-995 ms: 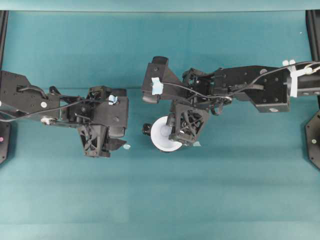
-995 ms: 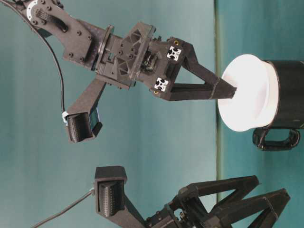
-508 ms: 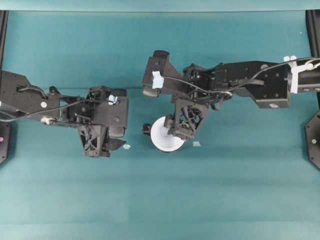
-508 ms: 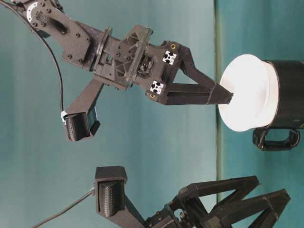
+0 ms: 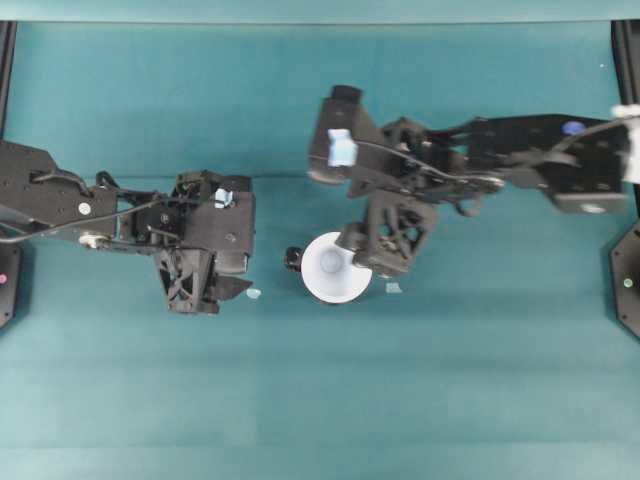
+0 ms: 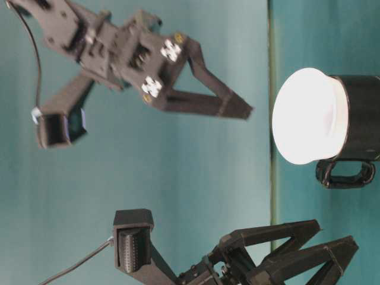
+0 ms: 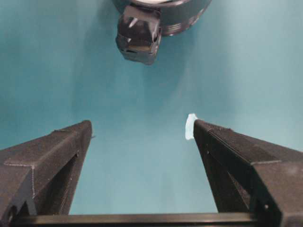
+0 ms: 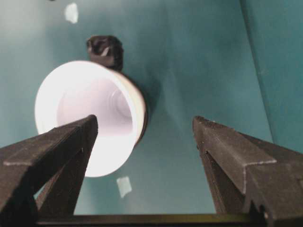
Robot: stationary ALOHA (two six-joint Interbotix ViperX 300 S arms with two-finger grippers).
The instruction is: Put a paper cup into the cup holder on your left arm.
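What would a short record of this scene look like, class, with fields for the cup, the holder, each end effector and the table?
paper cup: white, seated upright in the cup holder, rim standing above it
cup holder: glossy black, handle to one side, on the table
right end effector: open, empty, clear of the cup
left end effector: open, empty, facing the holder's handle
table: teal surface, small pale scraps near the holder

No readable text, brand, number or sign anywhere: not on the white conical paper cup (image 5: 335, 270), not on the black arms.
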